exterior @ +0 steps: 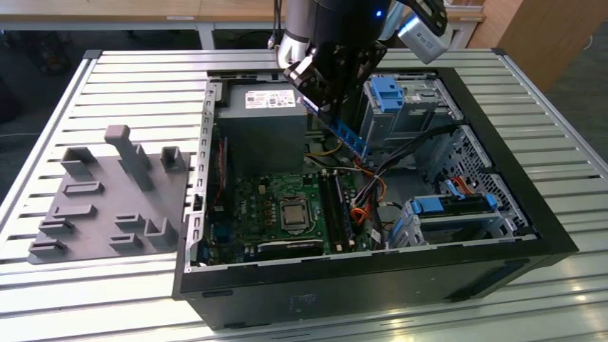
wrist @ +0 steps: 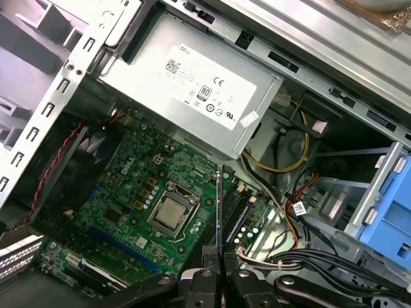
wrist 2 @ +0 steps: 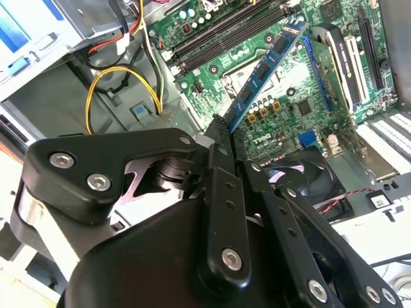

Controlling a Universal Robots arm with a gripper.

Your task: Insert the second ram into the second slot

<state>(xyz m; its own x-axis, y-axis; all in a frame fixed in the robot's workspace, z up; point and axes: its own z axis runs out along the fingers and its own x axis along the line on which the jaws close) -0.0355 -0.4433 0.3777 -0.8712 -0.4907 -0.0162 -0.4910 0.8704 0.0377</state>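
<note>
second ram: a thin blue board stick (wrist 2: 263,67), clamped near its middle and jutting out past the claw's fingertips. It hangs tilted in the air over the board, apart from the slots.
claw: (wrist 2: 218,133) narrow, its 2 fingers closed flat on the stick's faces near the middle.
fixture plate: grey, with upright pegs (exterior: 100,229), well apart from the claw on the exterior view's left, outside the case.
power supply: a grey box with a white label (exterior: 261,132), just beside the claw and lower.
motherboard: green (exterior: 256,203), beneath the claw, beyond the stick's lower end.
slots: long dark channels (exterior: 334,206) under the stick's line. I cannot tell whether any is filled.
drive-bay clip: chunky light blue (exterior: 385,91), close on the exterior view's right of the claw.
handling: likely very light and stiff, but thin and fragile. The smooth faces could let it pivot in the grip under a seating push.
hold: best on the bare board near a short end, clear of the chips and the contact edge, though the claw appears to have it near the middle.
</note>
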